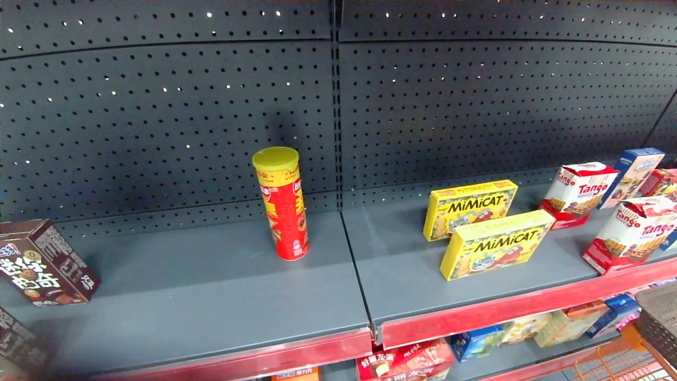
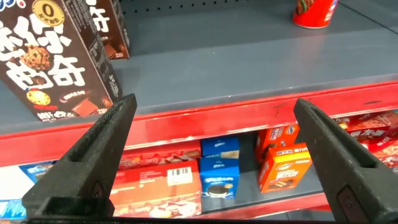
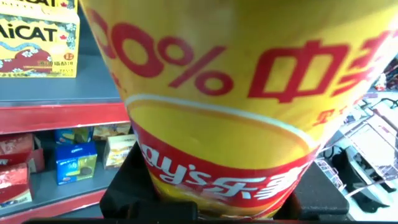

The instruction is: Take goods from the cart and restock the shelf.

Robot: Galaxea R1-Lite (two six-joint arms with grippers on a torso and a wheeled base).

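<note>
A second red-and-yellow chip can (image 3: pixel 236 93) sits clamped in the right gripper (image 3: pixel 224 214), held in front of the shelf's red front edge and not yet on the board. The left gripper (image 2: pixel 214 102) hangs with its fingers spread wide and empty, just off the shelf edge near a brown cookie box (image 2: pixel 50 56). One chip can (image 1: pixel 281 203) already stands upright near the middle of the grey shelf (image 1: pixel 211 296), left of two yellow boxes (image 1: pixel 468 208); restocking looks barely begun, with bare board around it and the held can to be set down.
</note>
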